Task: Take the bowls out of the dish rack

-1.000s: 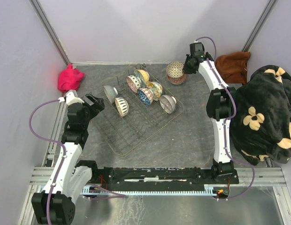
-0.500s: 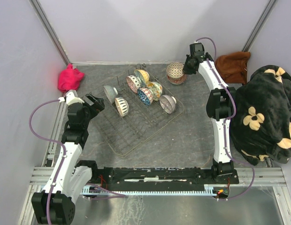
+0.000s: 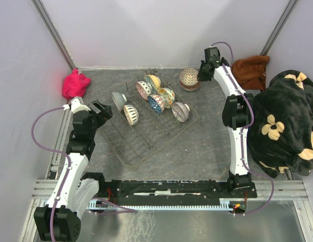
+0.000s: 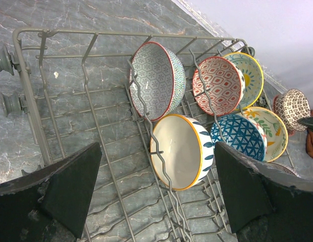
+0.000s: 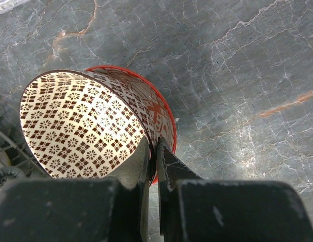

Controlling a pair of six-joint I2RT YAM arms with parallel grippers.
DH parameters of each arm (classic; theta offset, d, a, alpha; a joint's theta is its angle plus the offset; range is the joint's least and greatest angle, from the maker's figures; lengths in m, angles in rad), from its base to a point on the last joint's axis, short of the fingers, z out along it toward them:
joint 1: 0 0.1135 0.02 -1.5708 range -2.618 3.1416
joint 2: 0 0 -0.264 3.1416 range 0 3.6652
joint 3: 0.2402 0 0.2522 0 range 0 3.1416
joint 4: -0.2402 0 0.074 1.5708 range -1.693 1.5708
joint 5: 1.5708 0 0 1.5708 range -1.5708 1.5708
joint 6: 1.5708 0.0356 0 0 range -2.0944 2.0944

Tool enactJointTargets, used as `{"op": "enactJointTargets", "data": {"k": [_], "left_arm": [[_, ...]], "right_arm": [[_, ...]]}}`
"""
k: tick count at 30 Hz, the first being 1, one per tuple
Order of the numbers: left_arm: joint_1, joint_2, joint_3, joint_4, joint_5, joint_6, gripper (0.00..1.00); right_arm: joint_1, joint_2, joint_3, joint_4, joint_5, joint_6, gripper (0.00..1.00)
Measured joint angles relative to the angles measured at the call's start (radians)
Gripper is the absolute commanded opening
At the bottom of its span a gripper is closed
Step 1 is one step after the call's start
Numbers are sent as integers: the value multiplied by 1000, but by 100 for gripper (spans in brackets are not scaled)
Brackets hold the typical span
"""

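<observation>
The dark wire dish rack (image 3: 146, 146) lies in mid-table and holds several patterned bowls on edge (image 3: 156, 103). My right gripper (image 3: 201, 74) is shut on the rim of a brown-and-white patterned bowl (image 3: 189, 75), which rests tilted in a red-rimmed bowl (image 3: 192, 87) on the table beyond the rack's far right corner. In the right wrist view the fingers (image 5: 154, 151) pinch that bowl's wall (image 5: 81, 121) over the red bowl (image 5: 165, 118). My left gripper (image 3: 103, 111) is open and empty at the rack's left edge, facing a white bowl with blue leaves (image 4: 181, 151) and a grey patterned bowl (image 4: 155, 80).
A red cloth (image 3: 75, 84) lies at the back left. A brown cloth (image 3: 250, 70) and a black flowered blanket (image 3: 282, 121) lie along the right side. The left wrist view also shows the rack's wire rim (image 4: 30, 91) and its upright tines.
My right wrist has barely moved, with the brown patterned bowl still in its grip. The left arm has not moved.
</observation>
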Motion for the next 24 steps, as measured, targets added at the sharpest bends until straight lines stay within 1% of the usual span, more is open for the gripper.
{"op": "enactJointTargets", "data": {"k": [4,8,16,20,24], "left_arm": [[0,0,0,0,0,0,99],[0,0,0,0,0,0,99],[0,3,0,2,0,0,99],[0,9,0,3,0,0,99],[0,11,0,4,-1,-1,99]], "right_arm": [[0,5,-3,0,0,0,4],[0,16,-3,0,1,0,8],[0,27,-3,7,-4,9,27],[0,27,-4,26,-5,12,32],[0,25,-13,43,-5,16,33]]}}
